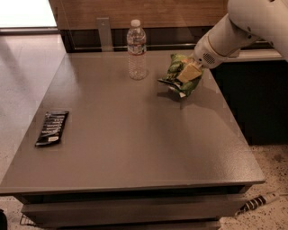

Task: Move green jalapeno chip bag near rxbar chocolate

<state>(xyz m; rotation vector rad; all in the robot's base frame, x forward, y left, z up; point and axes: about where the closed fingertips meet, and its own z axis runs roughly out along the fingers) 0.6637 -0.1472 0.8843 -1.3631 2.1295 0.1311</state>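
We see the pincer point(189, 72) at the far right part of the counter point(135, 152), reaching in from the right on a white arm point(234, 31) that slopes down from the upper right corner. Its tan fingers point(188, 71) are clamped on the green jalapeno chip bag point(173, 65). The bag is crumpled and tilted, with its lower edge just over a dark shadow on the grey surface, and we cannot tell whether that edge touches the counter. The rxbar chocolate point(52, 128) lies flat near the left edge, well apart from the bag on the opposite side, with its pale label end turned toward the near edge. The closest neighbour to the bag is a clear water bottle point(137, 49). It stands upright with a white cap, to the left of the bag and close to the far edge, near the bag but not touching it. We judge it to sit slightly behind the diagonal running from the bag down to the bar. Behind the counter a small metal plate point(104, 32) stands against a wooden panel point(171, 11), left of the bottle. A dark cabinet point(256, 103) fills the space to the right of the counter, under the arm. On the speckled floor at the lower right lies a striped cable point(256, 203).
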